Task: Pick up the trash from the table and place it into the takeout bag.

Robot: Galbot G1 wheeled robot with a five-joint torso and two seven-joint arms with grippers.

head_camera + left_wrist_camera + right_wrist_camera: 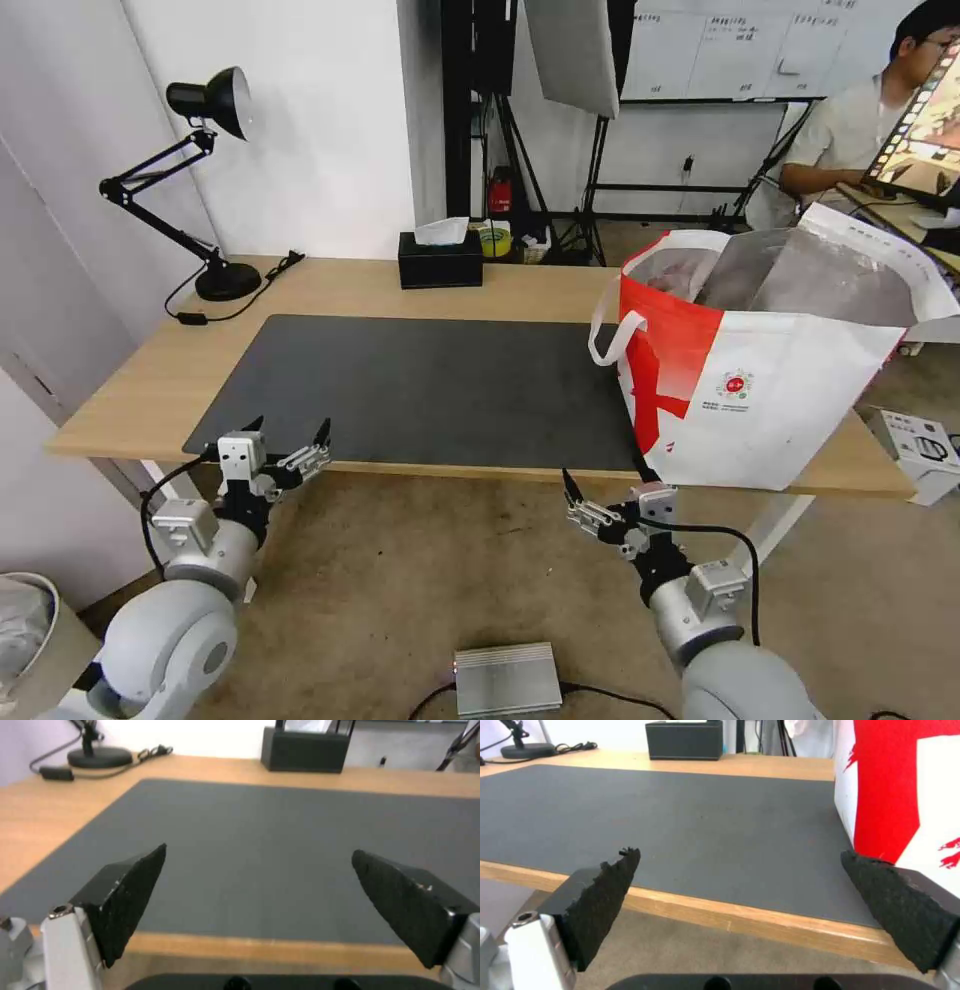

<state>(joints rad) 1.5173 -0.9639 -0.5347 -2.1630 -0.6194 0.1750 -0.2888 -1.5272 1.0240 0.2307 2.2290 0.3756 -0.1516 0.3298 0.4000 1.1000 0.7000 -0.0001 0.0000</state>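
Takeout bag (770, 390) on table (130, 380), just beyond right claw (600, 485); both spread | left claw (290, 432) at mat edge

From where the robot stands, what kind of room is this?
Probably an office or lab used for filming: a light-wood table with a desk lamp, lighting stands behind it, and a whiteboard on the wall.

1. Even, bright indoor light; the table (480, 290) shows no hard shadows.
2. Desk lamp (215, 100) at the table's far left corner appears unlit.
3. Foil lining of the takeout bag (800, 270) gives soft grey reflections.
4. Head view bows straight lines near its edges.
5. Both wrist views soft, slightly blurred.
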